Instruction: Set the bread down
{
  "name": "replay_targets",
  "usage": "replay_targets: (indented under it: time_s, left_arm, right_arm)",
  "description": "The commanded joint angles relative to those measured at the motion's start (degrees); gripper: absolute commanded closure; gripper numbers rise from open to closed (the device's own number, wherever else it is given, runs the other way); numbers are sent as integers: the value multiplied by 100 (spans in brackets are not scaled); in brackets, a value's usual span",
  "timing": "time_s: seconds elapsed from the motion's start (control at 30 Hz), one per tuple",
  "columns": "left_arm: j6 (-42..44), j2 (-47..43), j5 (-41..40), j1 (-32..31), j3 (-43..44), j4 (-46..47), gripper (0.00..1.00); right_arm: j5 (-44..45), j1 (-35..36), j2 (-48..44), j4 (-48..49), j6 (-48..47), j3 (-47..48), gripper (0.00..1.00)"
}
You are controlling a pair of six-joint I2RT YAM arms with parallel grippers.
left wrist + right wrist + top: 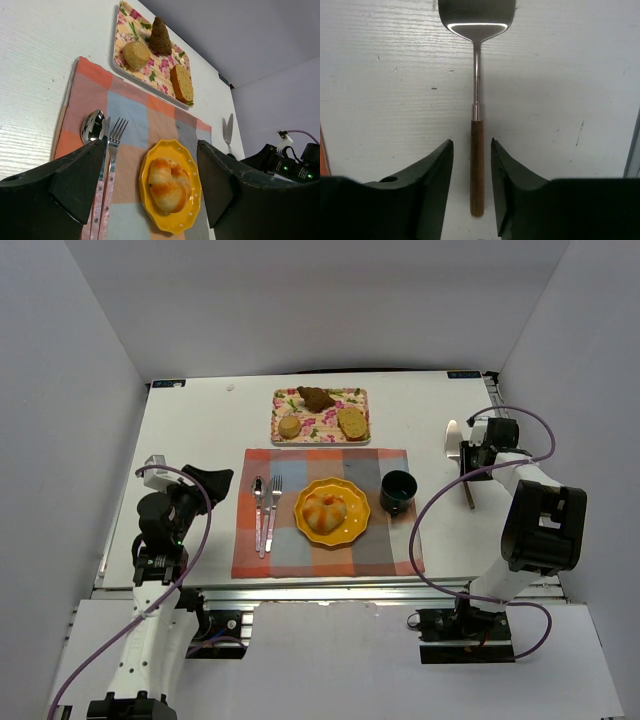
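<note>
The bread (pixel 326 510), a glossy golden-orange knotted roll, lies on a yellow plate (pixel 357 527) in the middle of the checked placemat (pixel 390 550). In the left wrist view the bread (pixel 169 184) sits on the plate (pixel 195 170) ahead of my left gripper (pixel 151 145), which is open and empty. That left gripper (pixel 200 483) hovers off the mat's left edge. My right gripper (pixel 472 141) is low over the table at the right (pixel 468 455). Its jaws stand slightly apart on either side of a spatula's wooden handle (pixel 477 170), with a gap on each side.
A floral tray (pixel 320 435) at the back holds a small bun (pixel 289 425), a toasted slice (pixel 352 422) and a dark brown piece (pixel 316 397). A spoon (pixel 258 502) and fork (pixel 274 505) lie left of the plate. A dark cup (pixel 398 490) stands to its right.
</note>
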Motion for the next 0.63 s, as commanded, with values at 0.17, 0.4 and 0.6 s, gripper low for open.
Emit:
replay_targets:
  time_s: [0.17,0.4,0.6]
  left_arm:
    - [74,-24,-16,17,268,-128,16]
    - [136,-42,-51,9,452,-365,18]
    - [259,20,-51,9,646,-532,18]
  right_arm:
    - [-149,-63,-634,-311,-508,358,33]
    - [-492,-28,-1451,-452,-247,1324,11]
    - [-1279,-1,-1487,-837,281,2204,11]
